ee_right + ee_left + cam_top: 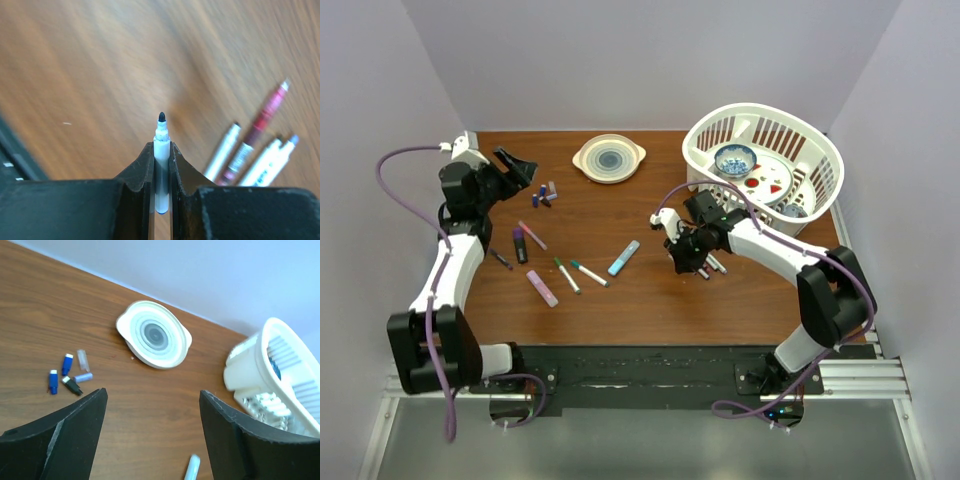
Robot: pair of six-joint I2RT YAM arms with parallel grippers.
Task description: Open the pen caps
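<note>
A brown wooden tabletop (620,310) sits between white walls (650,60). The right gripper (685,260) has its jaws clamped on a pen (161,137), its bare tip pointing straight out. Loose pen caps (67,375) lie near the far left corner, just beside the wide-open left gripper (152,400). The seemingly capped pens (566,276) lie nearer the left arm.

Loose cluster of pen caps (67,364)

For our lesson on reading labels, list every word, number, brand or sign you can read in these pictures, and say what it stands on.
No text can be read anywhere.
Pens lying on the table, right wrist view: dark marks on the barrels, too blurred to read.
White marker held in the right gripper: no print shows.
Pen caps, white dish, basket: no lettering visible.
</note>
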